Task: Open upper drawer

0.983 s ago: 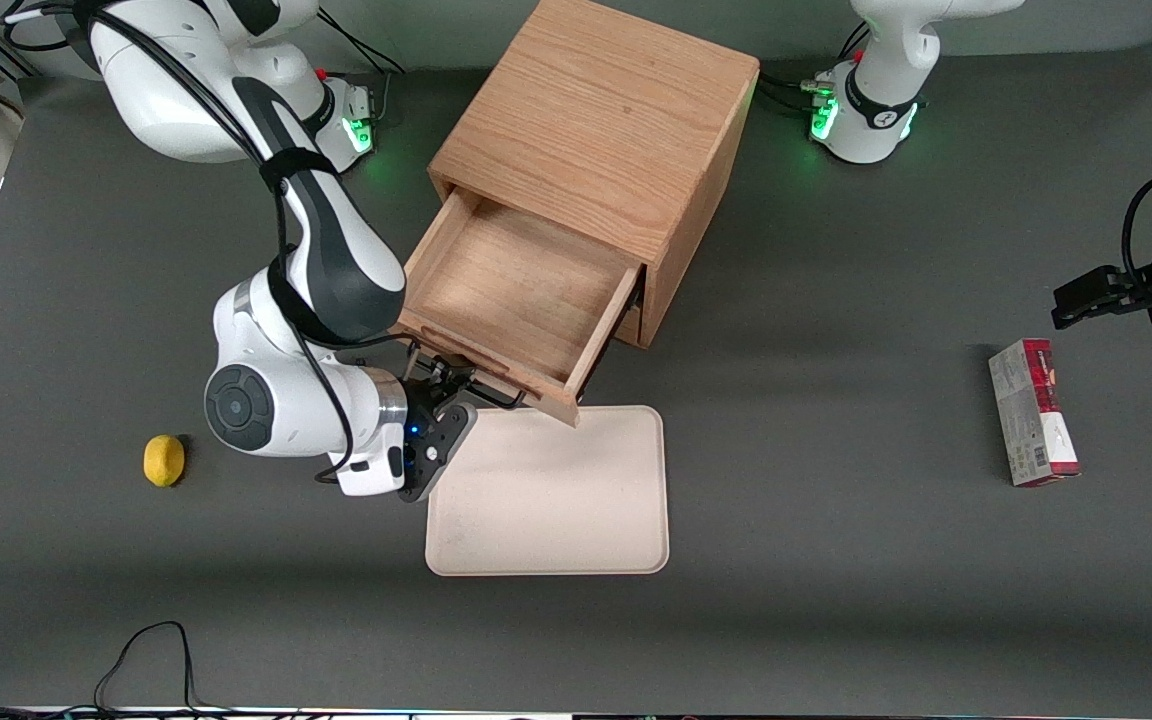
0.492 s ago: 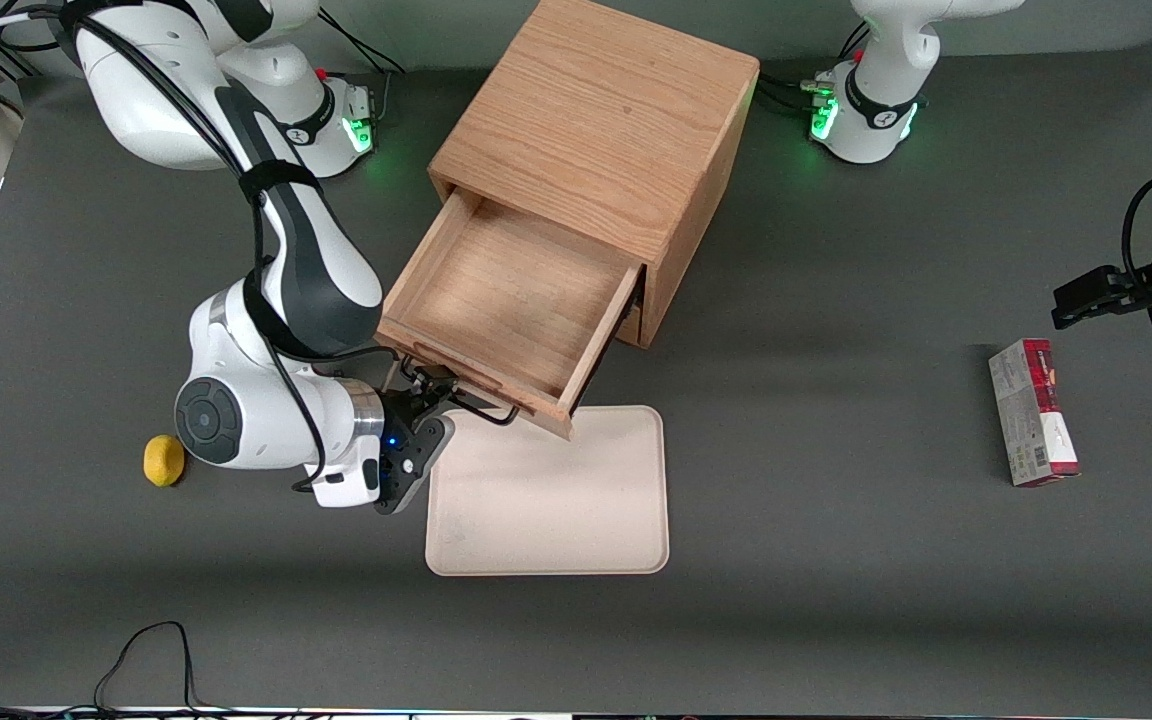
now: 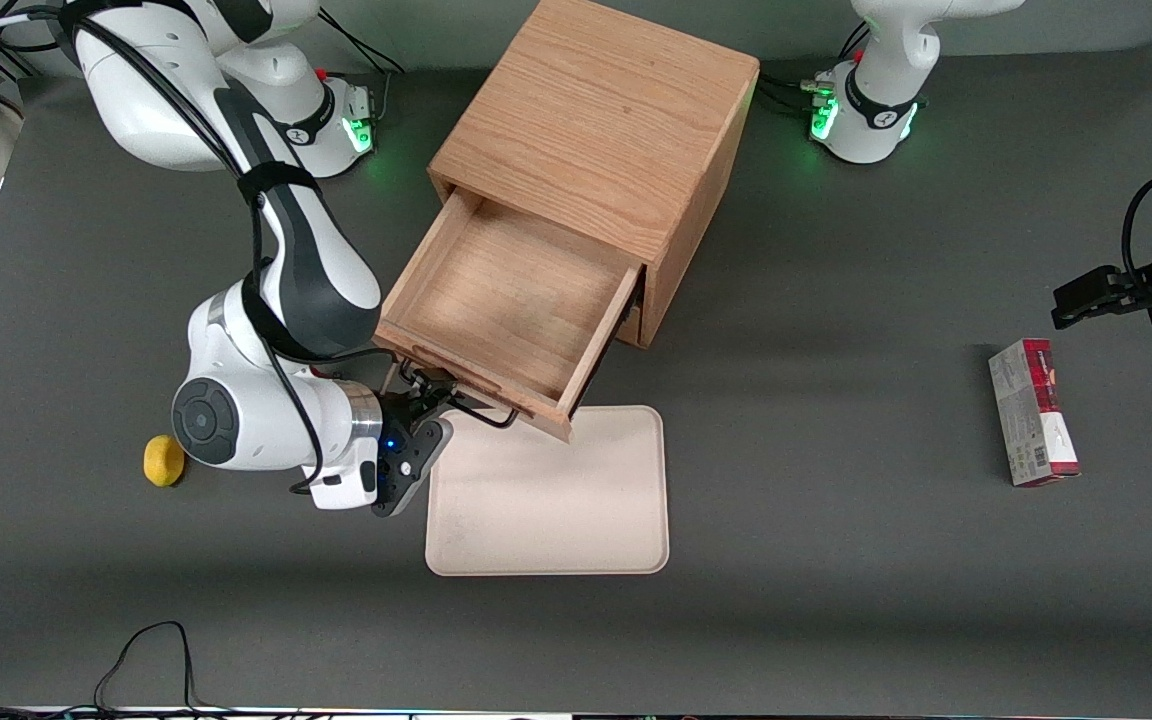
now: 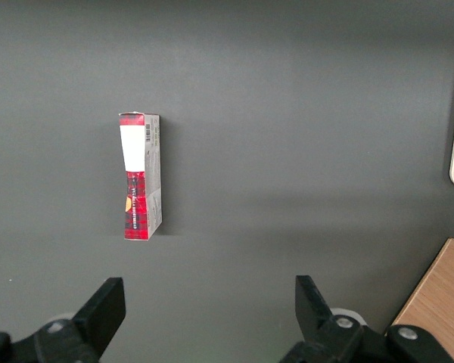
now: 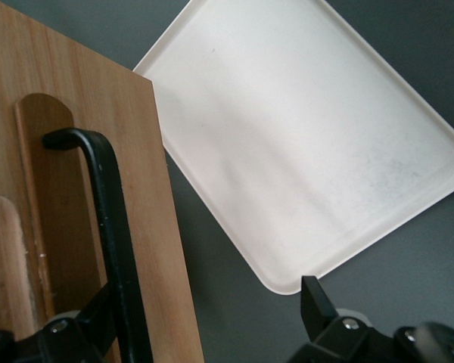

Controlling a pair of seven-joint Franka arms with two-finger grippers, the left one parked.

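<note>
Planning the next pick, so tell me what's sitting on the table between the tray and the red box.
Nothing: the front view shows bare dark table between the tray and the red box.

Gripper [image 3: 426, 400] sits at the upper drawer [image 3: 511, 295] front, mostly hidden under the wrist; fingertips cut off in wrist view. Black bar handle [image 5: 110, 227] runs out of frame, only one end visible. Lower drawer hidden beneath the open one. Tray [image 5: 303, 144] corners cropped. Lemon [image 3: 164, 460] partly covered by the arm.
</note>
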